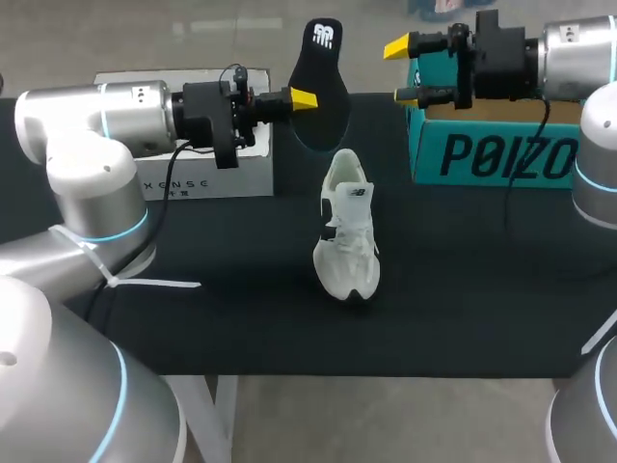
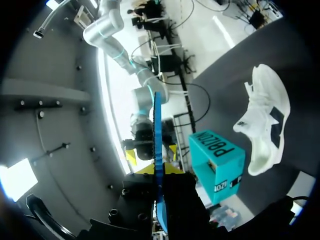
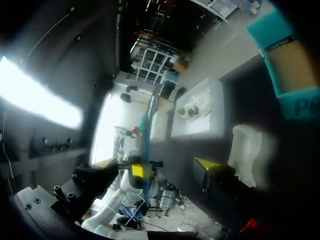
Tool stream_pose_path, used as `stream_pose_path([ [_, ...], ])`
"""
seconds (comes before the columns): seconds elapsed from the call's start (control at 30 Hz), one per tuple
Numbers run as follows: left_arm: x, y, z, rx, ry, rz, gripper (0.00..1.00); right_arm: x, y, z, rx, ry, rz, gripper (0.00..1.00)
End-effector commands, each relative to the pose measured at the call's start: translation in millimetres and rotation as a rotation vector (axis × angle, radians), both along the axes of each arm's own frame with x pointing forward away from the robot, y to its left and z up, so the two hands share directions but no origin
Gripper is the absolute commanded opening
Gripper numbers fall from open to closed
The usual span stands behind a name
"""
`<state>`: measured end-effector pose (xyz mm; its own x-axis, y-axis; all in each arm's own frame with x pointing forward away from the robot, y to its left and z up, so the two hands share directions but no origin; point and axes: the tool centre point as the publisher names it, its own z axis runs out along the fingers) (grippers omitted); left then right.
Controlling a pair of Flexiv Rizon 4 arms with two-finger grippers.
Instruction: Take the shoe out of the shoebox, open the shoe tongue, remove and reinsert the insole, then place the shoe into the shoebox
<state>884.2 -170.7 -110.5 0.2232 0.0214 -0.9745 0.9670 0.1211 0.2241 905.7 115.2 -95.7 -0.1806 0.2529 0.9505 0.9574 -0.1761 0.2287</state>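
- Black matte cloth covers the whole bench (image 1: 193, 318), smooth and flat.
- White shoe (image 1: 347, 227) sits mid-bench, out of the box. It has a soft-looking pale upper with dark side panels, white laces and a chunky rounded sole.
- Insole (image 1: 318, 82) is up in the air just behind the shoe. It's thin, flat, foot-shaped and black. Left jaws are pinching its lower part. From the left wrist it's edge-on, just a thin blue line.
- Right jaws are spread wide with nothing between them, hanging behind and right of the shoe.
- Teal cardboard shoebox (image 1: 501, 145) stands behind-right of the shoe, cut off at the side.
- White box (image 1: 207, 174) behind-left of the shoe is half hidden by the left arm (image 1: 116, 116).
- Right wrist only shows the shoe as a pale blur.
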Motion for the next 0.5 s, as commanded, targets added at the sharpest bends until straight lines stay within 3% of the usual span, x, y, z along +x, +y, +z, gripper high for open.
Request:
stream_pose_path([
  [0.03,8.6,-2.9,1.4,-0.001,0.005,-0.019,0.00,-8.5,-39.7,-0.3,0.164,0.171,0.012,1.00],
  [0.2,13.2,-4.9,2.2,-0.001,0.015,-0.043,0.00,-7.2,-57.7,3.5,0.140,0.161,0.031,1.00],
  [0.5,16.2,-7.1,2.2,0.027,0.024,-0.047,0.00,-7.7,-53.6,1.8,0.068,0.097,0.108,1.00],
])
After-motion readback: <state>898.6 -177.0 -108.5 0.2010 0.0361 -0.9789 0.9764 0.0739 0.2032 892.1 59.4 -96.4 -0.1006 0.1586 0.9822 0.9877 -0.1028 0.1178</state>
